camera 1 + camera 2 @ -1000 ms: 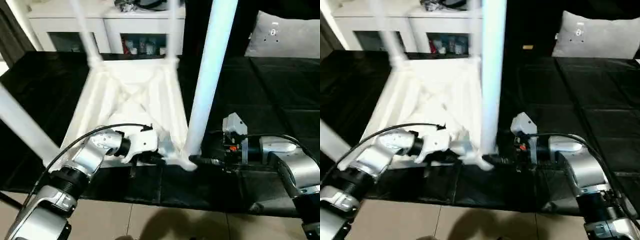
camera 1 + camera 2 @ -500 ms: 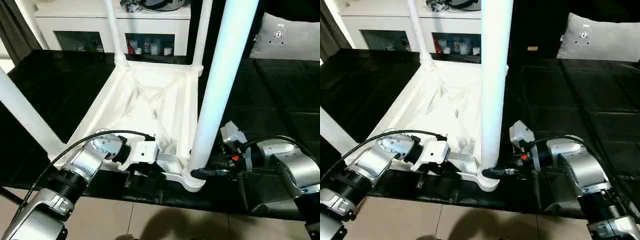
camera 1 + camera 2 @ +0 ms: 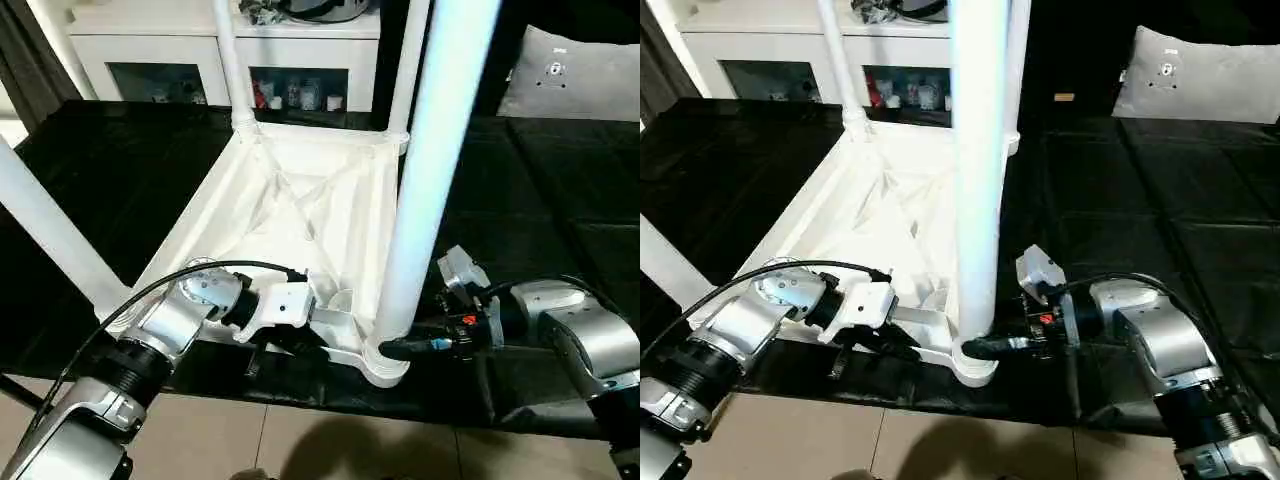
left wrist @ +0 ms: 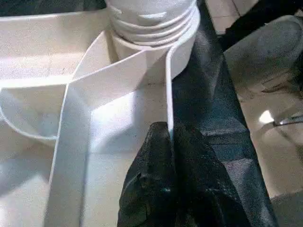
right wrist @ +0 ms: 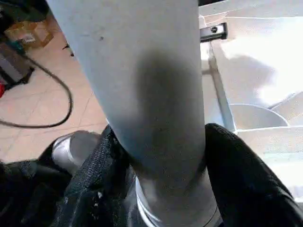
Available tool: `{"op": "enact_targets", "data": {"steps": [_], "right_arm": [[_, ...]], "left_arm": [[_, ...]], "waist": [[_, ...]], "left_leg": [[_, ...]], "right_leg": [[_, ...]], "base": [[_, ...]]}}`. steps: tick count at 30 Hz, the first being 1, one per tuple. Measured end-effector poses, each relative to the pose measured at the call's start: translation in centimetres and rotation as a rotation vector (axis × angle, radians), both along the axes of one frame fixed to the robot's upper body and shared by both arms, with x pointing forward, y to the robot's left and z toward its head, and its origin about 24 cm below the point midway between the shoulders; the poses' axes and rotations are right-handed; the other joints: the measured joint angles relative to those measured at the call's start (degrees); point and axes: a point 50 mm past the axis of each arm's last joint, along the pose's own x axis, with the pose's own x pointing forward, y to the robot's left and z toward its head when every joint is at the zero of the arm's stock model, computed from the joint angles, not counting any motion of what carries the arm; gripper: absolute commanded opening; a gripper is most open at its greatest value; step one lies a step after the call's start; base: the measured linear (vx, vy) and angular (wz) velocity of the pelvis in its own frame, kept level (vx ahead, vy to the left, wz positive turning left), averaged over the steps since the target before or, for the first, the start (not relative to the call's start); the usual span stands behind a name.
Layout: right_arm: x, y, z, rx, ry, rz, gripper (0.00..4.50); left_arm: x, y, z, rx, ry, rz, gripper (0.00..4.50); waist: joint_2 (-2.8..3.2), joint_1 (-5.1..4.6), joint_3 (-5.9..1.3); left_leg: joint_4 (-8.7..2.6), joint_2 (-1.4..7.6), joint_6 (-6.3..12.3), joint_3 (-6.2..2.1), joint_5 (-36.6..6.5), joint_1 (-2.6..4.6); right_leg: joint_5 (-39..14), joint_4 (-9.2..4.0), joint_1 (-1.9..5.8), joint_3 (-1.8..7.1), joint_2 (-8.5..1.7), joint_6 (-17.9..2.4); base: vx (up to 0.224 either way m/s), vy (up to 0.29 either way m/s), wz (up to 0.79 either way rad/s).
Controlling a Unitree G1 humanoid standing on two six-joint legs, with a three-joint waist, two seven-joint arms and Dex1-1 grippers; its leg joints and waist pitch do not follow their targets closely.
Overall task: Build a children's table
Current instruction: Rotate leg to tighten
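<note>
The right jaws (image 5: 165, 156) are sitting clamped on the base of the near leg (image 3: 420, 190), one black finger (image 5: 246, 184) on each side of the smooth white tube, just above the ribbed collar where it enters the round corner socket (image 3: 385, 365). The left jaws (image 4: 169, 142) are pressed together on the thin white rim of the table top (image 3: 290, 205), close beside that same socket.

The children's table is lying upside down on the black desk (image 3: 540, 200), which is looking glossy and divided in squares. Its underside is showing diagonal ribs, and the other tapered legs (image 3: 232, 60) are standing up from the corners. Behind the desk a white cabinet (image 3: 200, 45) is standing, and a grey cushion (image 3: 575, 75) is lying to the far right.
</note>
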Motion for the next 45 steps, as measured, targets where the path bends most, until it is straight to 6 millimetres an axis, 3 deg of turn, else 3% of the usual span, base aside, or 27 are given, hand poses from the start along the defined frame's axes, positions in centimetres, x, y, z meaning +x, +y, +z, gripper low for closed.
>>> {"op": "enact_targets", "data": {"steps": [3, 7, 8, 11, 14, 16, 21, 24, 29, 36, 43, 45], "right_arm": [[0.9, 0.9, -0.3, 0.009, -0.039, -0.148, 2.03], [3.8, 2.3, -0.8, 0.004, -0.103, -0.519, 2.0], [4.8, 2.7, -0.7, -0.016, -0.12, -0.642, 2.0], [5.5, 2.8, -0.8, -0.024, -0.121, -0.763, 2.0], [6.0, 3.5, -0.6, -0.031, -0.129, -0.826, 2.0], [6.2, 3.8, -0.6, -0.019, -0.132, -0.87, 2.52], [6.1, 3.5, -0.7, 0.001, -0.136, -0.877, 3.0], [5.5, 2.3, -0.7, 0.01, -0.146, -0.821, 3.27], [4.0, 0.4, -0.6, -0.006, -0.167, -0.662, 3.65], [2.7, -0.9, -0.1, -0.043, -0.176, -0.442, 4.27], [1.6, -1.3, 0.6, -0.074, -0.175, -0.216, 4.27], [1.2, -1.6, 0.8, -0.067, -0.153, -0.159, 4.0]], "left_arm": [[0.9, 0.4, 0.1, 0.016, 0.007, 0.14, 0.0], [2.8, -0.6, 0.0, 0.009, -0.032, 0.41, 0.0], [3.2, -1.6, 0.0, -0.004, -0.045, 0.483, 0.0], [3.3, -2.9, -0.2, -0.036, -0.04, 0.535, 0.0], [3.5, -3.3, -0.2, -0.044, -0.04, 0.589, 0.0], [3.6, -3.6, -0.2, -0.044, -0.05, 0.619, 0.0], [3.8, -3.9, 0.0, -0.044, -0.069, 0.624, 0.0], [3.7, -3.9, 0.0, -0.043, -0.095, 0.58, 0.0], [3.4, -3.2, 0.0, -0.03, -0.107, 0.487, 0.0], [2.7, -1.8, 0.0, -0.017, -0.116, 0.328, 0.0], [1.8, -0.9, 0.1, 0.008, -0.099, 0.156, 0.0], [1.5, -0.8, 0.1, 0.016, -0.093, 0.102, 0.0]], "waist": [[0.07, -0.61, -0.03], [-0.03, -3.55, 0.07], [-0.03, -4.65, 0.07], [-0.11, -5.71, 0.08], [-0.08, -5.38, 0.05], [-0.02, -4.97, 0.03], [0.0, -4.68, 0.04], [0.03, -4.25, 0.06], [0.11, -2.71, 0.09], [0.1, -1.9, 0.08], [0.11, -0.49, 0.08], [0.09, 0.08, 0.08]], "left_leg": [[-0.02, 0.03, -0.43, -0.01, 0.12, 0.06], [0.02, 0.02, -0.59, -0.13, 0.36, 0.1], [0.08, 0.0, -0.58, -0.22, 0.36, 0.06], [-0.02, -0.04, -0.51, -0.32, 0.31, -0.04], [-0.18, -0.03, -0.5, -0.3, 0.3, -0.04], [-0.28, 0.0, -0.5, -0.3, 0.3, -0.05], [-0.27, -0.04, -0.42, -0.33, 0.26, -0.18], [-0.27, -0.05, -0.34, -0.33, 0.22, -0.24], [-0.26, -0.05, -0.01, -0.27, 0.39, -0.25], [-0.2, -0.04, -0.02, -0.27, 0.4, -0.23], [-0.2, -0.03, 0.0, -0.23, 0.39, -0.24], [-0.21, -0.02, 0.01, -0.17, 0.39, -0.22]], "right_leg": [[0.06, 0.01, 0.01, -0.01, 0.04, 0.09], [0.07, -0.16, -0.05, -0.07, 0.05, 0.1], [0.07, -0.37, -0.09, -0.19, 0.04, 0.1], [0.2, -0.58, -0.05, -0.22, 0.06, 0.1], [0.61, -0.57, -0.04, -0.26, 0.12, 0.08], [0.61, -0.57, -0.05, -0.29, 0.17, 0.08], [0.64, -0.75, -0.06, -0.27, 0.11, 0.03], [0.83, -0.84, -0.06, -0.27, 0.1, -0.29], [0.86, -0.87, -0.06, -0.27, 0.09, -0.29], [0.92, -0.9, -0.03, -0.25, 0.09, -0.18], [0.96, -0.95, 0.0, -0.25, 0.07, -0.25], [0.96, -0.94, 0.01, -0.24, 0.07, -0.25]], "base": [[0.0, 0.0, 0.0], [0.0, 0.0, 0.0], [0.0, 0.0, 0.0], [0.0, 0.0, 0.0], [0.0, 0.0, 0.0], [0.0, 0.0, 0.0], [0.0, 0.0, 0.0], [0.0, 0.0, 0.0], [0.0, 0.0, 0.0], [0.0, 0.0, 0.0], [0.0, 0.0, 0.0], [0.0, 0.0, 0.0]]}}
